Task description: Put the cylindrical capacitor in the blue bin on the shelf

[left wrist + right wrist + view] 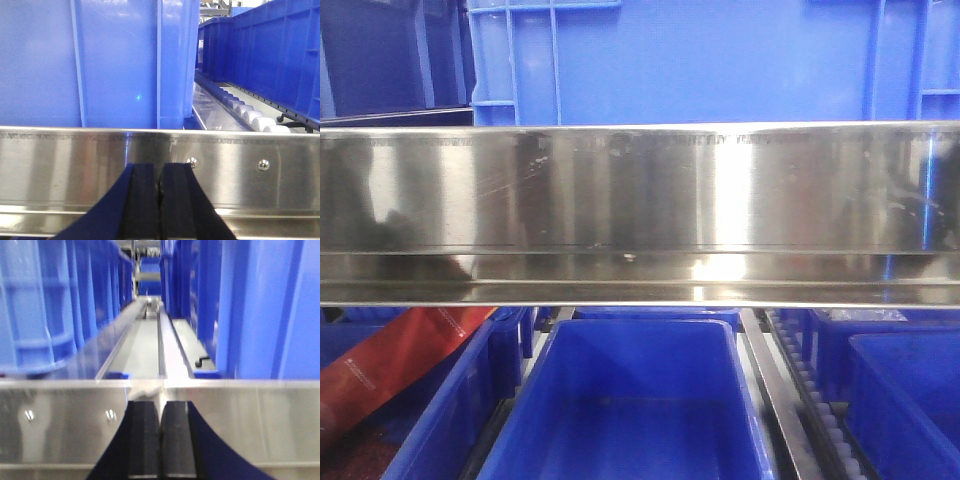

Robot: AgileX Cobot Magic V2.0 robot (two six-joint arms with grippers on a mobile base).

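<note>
The shelf's broad steel front rail [640, 215] fills the middle of the front view. A blue bin [700, 60] stands on the tier above it and an open blue bin [635, 400] on the tier below. My left gripper [160, 167] is shut and empty, close in front of the rail [60, 165], with a blue bin [100, 60] just behind it. My right gripper [161, 405] is shut and empty in front of the rail [250, 420], facing the gap between two rows of blue bins [265, 305]. The cylindrical capacitor is out of view.
A red bag [400, 360] lies in a bin at the lower left. More blue bins [905, 400] stand at the lower right beside a roller track [810, 390]. White rollers [250, 112] run beside the left bin. A steel divider [160, 340] runs down the gap.
</note>
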